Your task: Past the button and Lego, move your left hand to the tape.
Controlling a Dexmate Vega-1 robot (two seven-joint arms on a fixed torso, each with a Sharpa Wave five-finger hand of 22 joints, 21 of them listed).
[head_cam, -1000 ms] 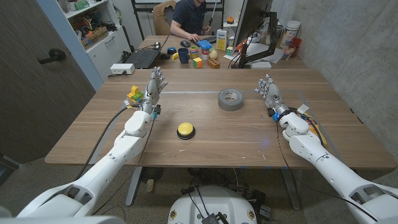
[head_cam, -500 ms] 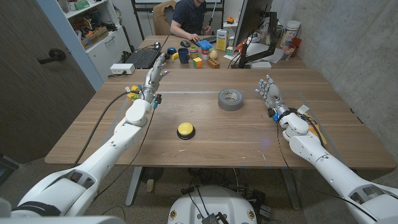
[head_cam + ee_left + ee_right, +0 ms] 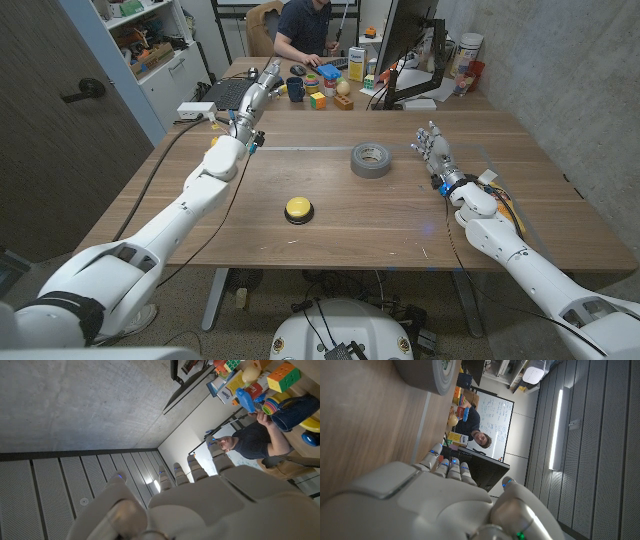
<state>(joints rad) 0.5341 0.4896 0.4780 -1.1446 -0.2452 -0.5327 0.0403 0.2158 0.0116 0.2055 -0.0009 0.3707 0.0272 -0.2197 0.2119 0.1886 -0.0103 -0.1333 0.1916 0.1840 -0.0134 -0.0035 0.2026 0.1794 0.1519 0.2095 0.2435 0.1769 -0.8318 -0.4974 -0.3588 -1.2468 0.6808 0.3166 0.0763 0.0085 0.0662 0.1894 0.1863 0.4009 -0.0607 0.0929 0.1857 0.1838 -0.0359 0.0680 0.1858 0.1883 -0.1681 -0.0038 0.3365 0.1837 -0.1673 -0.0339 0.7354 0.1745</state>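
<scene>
The roll of grey duct tape [image 3: 370, 158] lies flat on its side on the wooden table [image 3: 400, 215], right of the middle and beyond the yellow push button [image 3: 298, 209], which sits nearer the robot; in the right wrist view the tape [image 3: 425, 375] shows a dull, cloth-like grey band around a pale inner core. As a judgement, the roll should be stiff and fairly hefty for its bulk, a squat ring that will not crush, with a slightly grippy wound face and a smoother flat side, so the surest hold would be across the outer wall, or with fingers hooked into the open centre and the thumb on the outside; lying flat it should not roll, though a sideways push may slide it on the smooth, matt wood grain. The left hand [image 3: 256, 95] is raised over the far left of the table with its fingers straight and apart, holding nothing, well apart from the tape and to its left; the Lego cannot be made out near it. The right hand [image 3: 433, 150] stands just right of the tape, not touching it, fingers spread upward and empty. The button is a low yellow dome on a dark round base, hard and glossy. Beyond the table a person [image 3: 302, 25] sits at a second desk littered with bright plastic toys [image 3: 325, 82]
</scene>
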